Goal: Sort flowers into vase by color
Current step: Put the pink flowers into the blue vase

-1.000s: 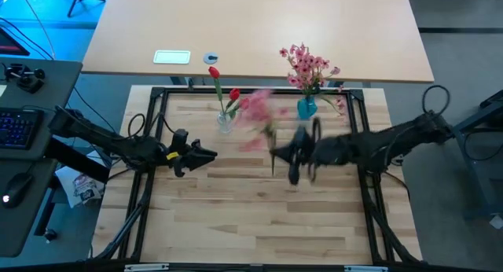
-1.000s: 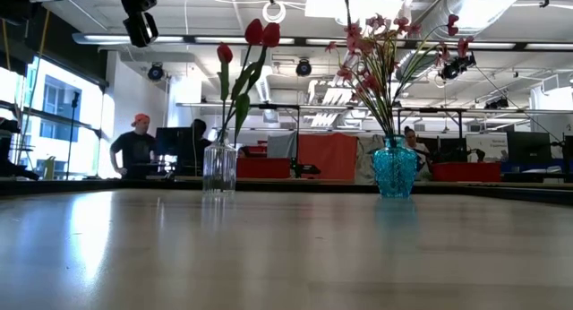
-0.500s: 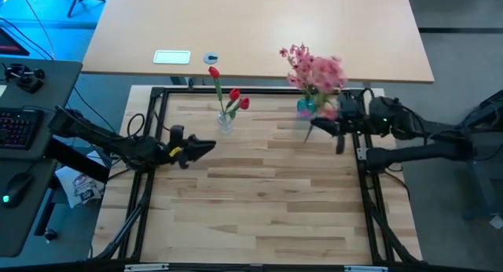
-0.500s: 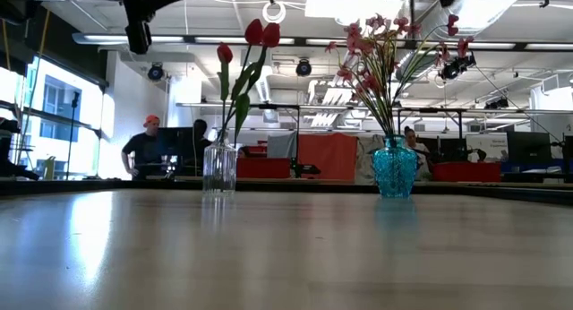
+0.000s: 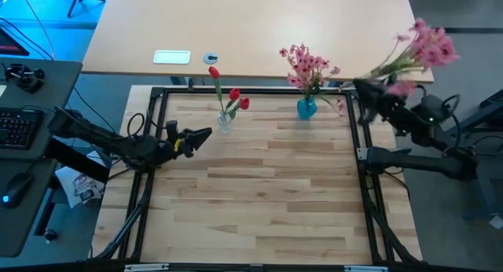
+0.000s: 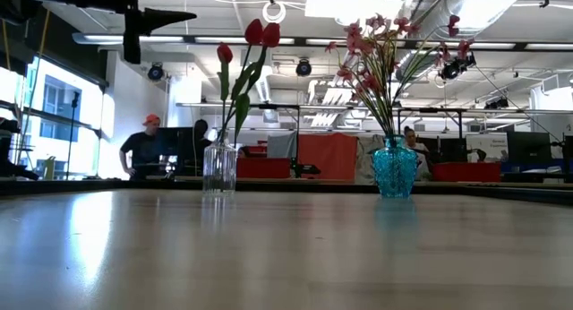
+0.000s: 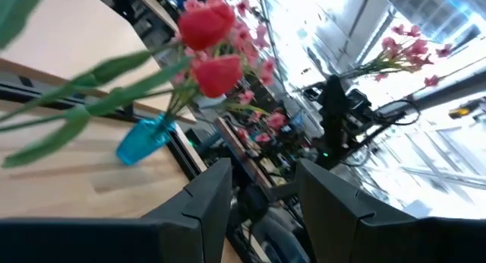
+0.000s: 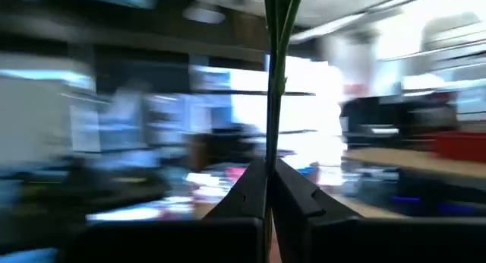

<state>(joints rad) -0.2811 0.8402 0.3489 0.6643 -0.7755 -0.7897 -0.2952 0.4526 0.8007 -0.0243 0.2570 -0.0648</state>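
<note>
A clear vase with red flowers stands at the table's far side, left of middle. A blue vase right of it holds pink flowers. My right gripper hovers at the table's far right corner, shut on another pink flower spray whose blooms reach out past the right edge. My left gripper hangs open and holds nothing, just left of the clear vase and pointing toward it. In the left wrist view the red flowers fill the space ahead. My right gripper pinches the spray's thin green stem between its two shut fingers, at the end away from the blooms. The fingers lie across the stem. The spray is lifted clear of the table, slanting up and away toward the right, blooms highest.
A black frame borders the wooden table top. Beyond it stands a tan desk with a small white card. In the low view people stand in the room behind. The table's near half is bare wood.
My right gripper has swung from over the table's middle toward the far right corner and upward, carrying the pink spray, which now points out past the right edge. My left gripper has turned in place toward the clear vase.
</note>
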